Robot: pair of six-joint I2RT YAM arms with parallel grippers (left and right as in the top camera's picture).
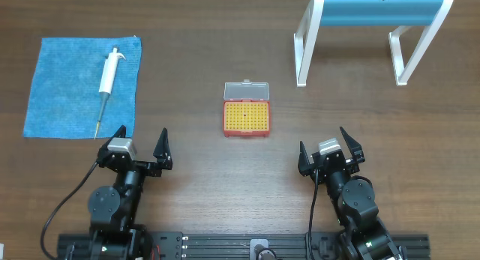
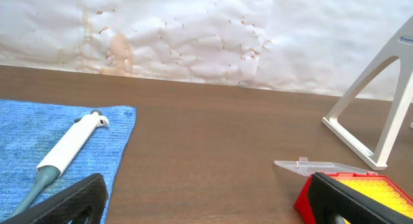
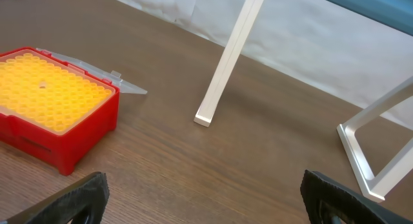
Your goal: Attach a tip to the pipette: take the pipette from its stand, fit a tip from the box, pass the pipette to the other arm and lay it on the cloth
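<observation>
Pipette at rest: a white pipette (image 1: 109,71) lies on a blue cloth (image 1: 52,91) spread at the 10 o'clock corner of a dark wooden worktop (image 1: 195,58). Its plunger end is turned toward 12 o'clock and its narrow end toward 6 o'clock. It rests wholly on the fabric, close to the cloth's 3 o'clock edge and apart from both arms.

At the middle of the worktop stands a red tip box (image 1: 246,119), its rack packed with yellow tips. Its clear lid (image 1: 246,90) is folded back flat toward 12 o'clock. The right wrist view shows a single gap among the tips.

The stand (image 1: 375,9), a blue bar carried on white legs, occupies the 1 o'clock corner, well apart from the box.

The left fingers (image 1: 162,149) hang at about 9 o'clock on the worktop, just at 6 o'clock of the cloth's nearest corner. They are spread wide and hold nothing, and the tip box lies at about 2 o'clock from them.

The right fingers (image 1: 352,147), between 3 and 4 o'clock on the worktop, gape just as wide and grip nothing. The box lies at roughly 10 o'clock from them and the stand at 1 o'clock.

The left wrist view shows a pale, creased wall (image 2: 206,37) running along the far edge of the worktop, with one white leg of the stand in front of it.
</observation>
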